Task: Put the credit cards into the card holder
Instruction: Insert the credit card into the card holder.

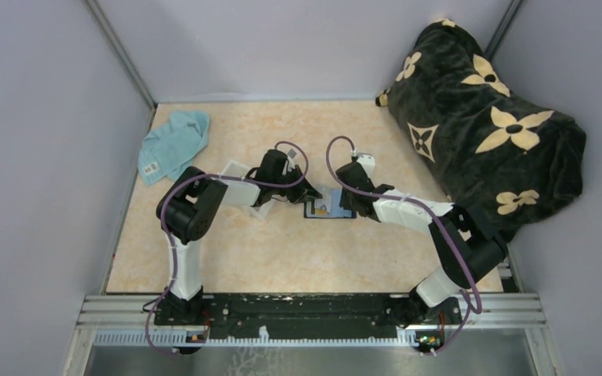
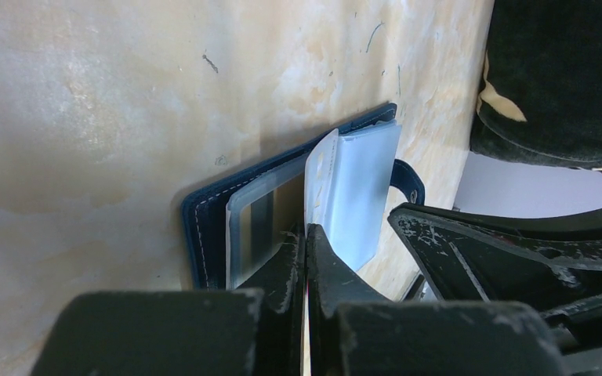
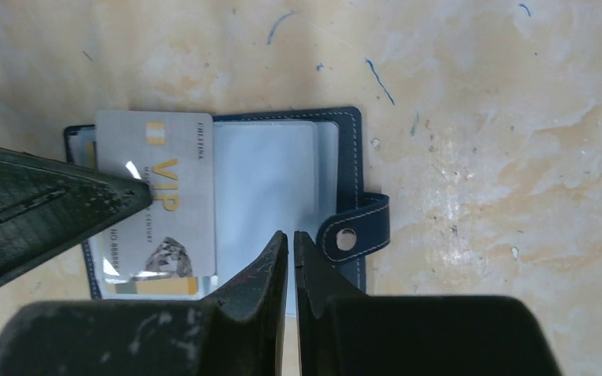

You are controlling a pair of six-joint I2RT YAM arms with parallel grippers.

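Note:
The card holder (image 1: 331, 207) is a navy-blue wallet lying open mid-table, with clear sleeves and a snap strap (image 3: 354, 232). It also shows in the left wrist view (image 2: 204, 227). My left gripper (image 1: 310, 195) is shut on a grey credit card (image 2: 320, 176) with orange-yellow marks, held on edge. The card's far end is at the wallet's sleeves. In the right wrist view this card (image 3: 168, 164) reads "VIP" and covers the wallet's left half, with a left fingertip (image 3: 129, 196) on it. My right gripper (image 3: 291, 239) is shut, its tips on the wallet's clear sleeve (image 3: 270, 176) beside the strap. One other card is in view, in the wallet's left sleeve under the VIP card.
A clear plastic tray (image 1: 235, 174) sits under my left arm. A teal cloth (image 1: 174, 143) lies at the back left. A large black bag with cream flowers (image 1: 486, 125) fills the back right. Grey walls close the table on three sides.

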